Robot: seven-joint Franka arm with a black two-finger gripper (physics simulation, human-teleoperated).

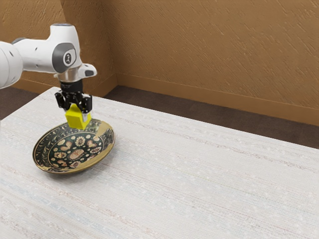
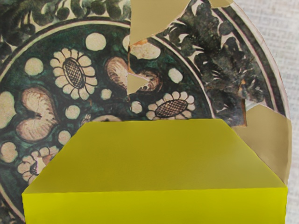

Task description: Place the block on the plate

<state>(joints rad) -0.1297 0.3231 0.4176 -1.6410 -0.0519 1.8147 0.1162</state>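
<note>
My gripper (image 1: 79, 110) points down over the far part of the plate, shut on the yellow block (image 1: 78, 118). The block hangs slightly tilted between the fingers, and its lower end appears to be above the plate's surface. The patterned plate (image 1: 75, 153), dark green with cream flowers and tan patches, lies on the table. In the wrist view the yellow block (image 2: 152, 158) is large and close, with the plate (image 2: 112, 60) behind it. The block hides part of the plate there.
The white, faintly striped table (image 1: 199, 179) extends from the plate toward the exterior view's right. Behind the table stand brown textured walls (image 1: 209, 50) above a dark floor (image 1: 164, 104).
</note>
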